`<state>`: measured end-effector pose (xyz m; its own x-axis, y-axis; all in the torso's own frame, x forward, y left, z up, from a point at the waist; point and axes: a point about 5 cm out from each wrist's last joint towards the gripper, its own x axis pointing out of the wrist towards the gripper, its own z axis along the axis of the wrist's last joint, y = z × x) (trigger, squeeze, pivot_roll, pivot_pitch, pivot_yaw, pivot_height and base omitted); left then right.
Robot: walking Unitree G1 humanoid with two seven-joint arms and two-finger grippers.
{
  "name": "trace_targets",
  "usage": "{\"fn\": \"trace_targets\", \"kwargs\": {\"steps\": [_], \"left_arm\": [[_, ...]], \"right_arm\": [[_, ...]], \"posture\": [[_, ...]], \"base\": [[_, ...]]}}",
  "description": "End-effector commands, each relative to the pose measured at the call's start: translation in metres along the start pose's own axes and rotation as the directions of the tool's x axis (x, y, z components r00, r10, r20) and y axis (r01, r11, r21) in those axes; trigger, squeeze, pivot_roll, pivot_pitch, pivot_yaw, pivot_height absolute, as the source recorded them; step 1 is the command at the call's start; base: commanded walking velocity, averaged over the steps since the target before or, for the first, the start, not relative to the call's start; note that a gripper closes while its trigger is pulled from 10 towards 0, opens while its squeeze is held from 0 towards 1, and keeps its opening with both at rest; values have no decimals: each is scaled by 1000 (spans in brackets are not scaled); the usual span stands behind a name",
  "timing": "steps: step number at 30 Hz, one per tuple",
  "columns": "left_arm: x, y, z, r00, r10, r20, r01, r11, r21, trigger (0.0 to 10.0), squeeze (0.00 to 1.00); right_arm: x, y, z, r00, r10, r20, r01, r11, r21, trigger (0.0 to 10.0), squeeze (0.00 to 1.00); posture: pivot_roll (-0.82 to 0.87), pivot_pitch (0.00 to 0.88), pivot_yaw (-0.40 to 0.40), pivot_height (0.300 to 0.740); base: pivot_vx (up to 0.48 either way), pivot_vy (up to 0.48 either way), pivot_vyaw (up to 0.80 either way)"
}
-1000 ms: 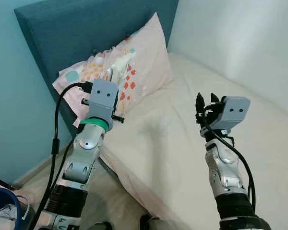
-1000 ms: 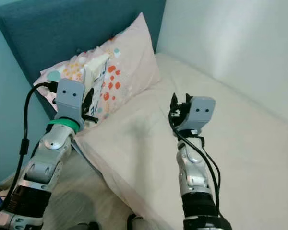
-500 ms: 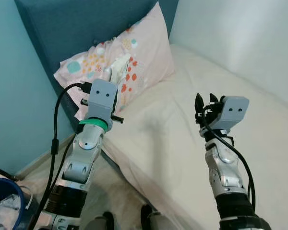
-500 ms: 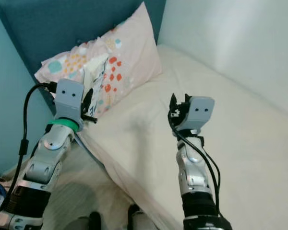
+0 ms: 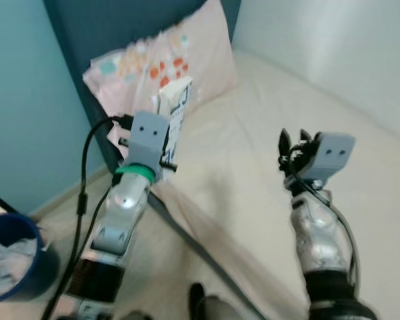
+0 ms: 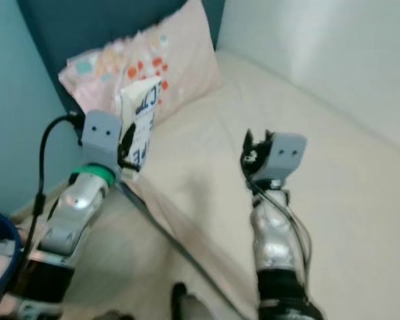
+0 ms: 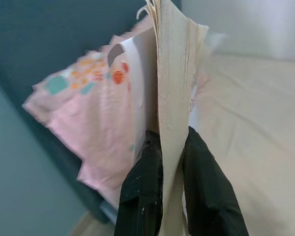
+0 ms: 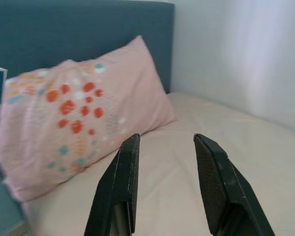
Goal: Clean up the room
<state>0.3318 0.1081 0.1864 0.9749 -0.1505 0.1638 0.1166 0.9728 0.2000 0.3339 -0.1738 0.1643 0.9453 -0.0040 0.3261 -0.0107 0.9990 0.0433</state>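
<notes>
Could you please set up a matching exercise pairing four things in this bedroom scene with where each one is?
Things:
1. book
2. pillow
3. blue bin
4. right pincer

Places:
A. on the floor at the robot's left
B. open above the mattress
C. leaning on the headboard
D. clamped in the left pincer

Pairs: 1-D, 2-C, 3-A, 4-B

- Left gripper (image 7: 171, 162): both black fingers (image 7: 206, 191) clamp a book (image 7: 173, 88) by its page edge, one finger on each side.
- Book stands upright, cream page block facing the camera, white cover on one side.
- Behind it: pink pillow (image 7: 83, 118) with orange and teal spots, against a dark teal headboard (image 7: 49, 34).
- Cream bed sheet (image 7: 255, 128) on the other side; view slightly blurred.
</notes>
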Motion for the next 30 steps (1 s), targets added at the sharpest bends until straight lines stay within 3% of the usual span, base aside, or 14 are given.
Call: {"fn": "trace_targets", "kwargs": {"steps": [1,5,30], "left_arm": [[0,0,4,1000,6,23,-6,1000,-4,10000,0],[0,0,5,1000,10,26,-10,1000,18,10000,0],[2,3,7,999,20,47,-21,1000,19,10000,0]], "right_arm": [[-2,-4,-3,1000,-13,-14,13,1000,-10,10000,0],[-3,-4,-3,1000,-14,-14,14,1000,-9,10000,0],[-3,-4,-3,1000,-21,-13,21,1000,-10,10000,0]], "posture": [[-67,104,19,740],[-67,105,20,740],[-68,105,26,740]], "base": [[0,0,0],[0,0,0],[350,0,0]]}}
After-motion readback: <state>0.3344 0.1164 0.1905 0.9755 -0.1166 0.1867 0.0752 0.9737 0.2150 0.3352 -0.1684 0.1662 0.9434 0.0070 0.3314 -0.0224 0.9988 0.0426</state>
